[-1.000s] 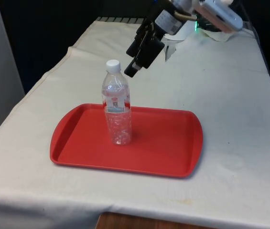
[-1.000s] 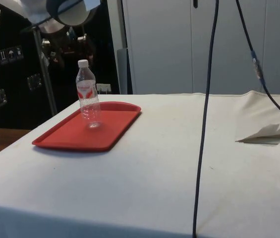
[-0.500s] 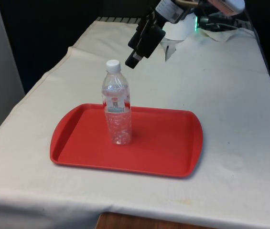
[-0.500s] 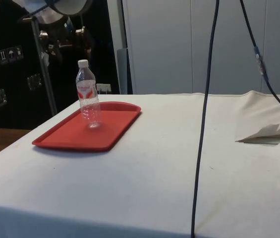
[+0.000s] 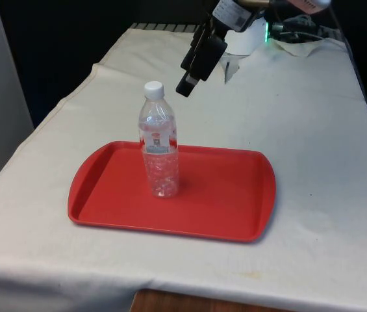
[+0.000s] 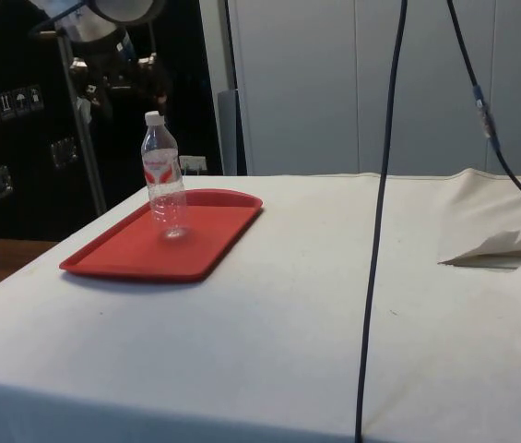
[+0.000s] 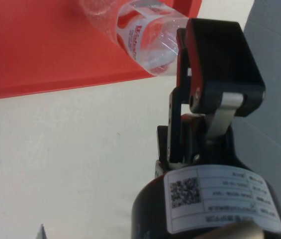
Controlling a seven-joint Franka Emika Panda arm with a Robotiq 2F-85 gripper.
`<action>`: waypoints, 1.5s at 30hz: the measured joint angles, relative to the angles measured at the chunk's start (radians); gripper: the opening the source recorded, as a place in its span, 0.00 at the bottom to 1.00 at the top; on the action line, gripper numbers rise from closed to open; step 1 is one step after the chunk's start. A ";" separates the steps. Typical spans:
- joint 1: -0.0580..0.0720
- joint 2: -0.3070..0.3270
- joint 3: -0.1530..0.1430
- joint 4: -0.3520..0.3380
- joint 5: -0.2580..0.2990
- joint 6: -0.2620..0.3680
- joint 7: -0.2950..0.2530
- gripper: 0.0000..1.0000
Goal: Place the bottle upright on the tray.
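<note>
From my remote seat, nearest to me on the tabletop [image 5: 313, 156] I have the red tray [image 5: 222, 208], lying flat on the white cloth toward the near edge. On its left half the bottle [image 5: 158, 140] stands upright: clear plastic, white cap, a red and white label around its middle. In the side view the bottle [image 6: 164, 175] stands on the tray [image 6: 131, 254] toward its far side, base flat on the red surface.

Farther back and above, the hand [image 5: 189, 77] hangs in the air beyond the tray's far rim, just right of the bottle's cap in the front view and well clear of it, touching nothing. It tilts down toward the tray. Its fingers are spread. In the wrist view one black finger [image 7: 215, 64] crosses in front of the bottle [image 7: 145, 30] and the tray [image 7: 41, 45].
</note>
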 measured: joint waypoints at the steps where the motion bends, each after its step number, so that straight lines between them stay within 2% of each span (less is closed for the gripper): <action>1: 0.000 0.000 0.000 0.001 0.005 0.001 0.000 1.00; 31: -0.025 -0.028 0.000 0.012 0.137 0.020 -0.022 1.00; 45: -0.038 -0.035 0.000 0.019 0.223 0.036 -0.035 1.00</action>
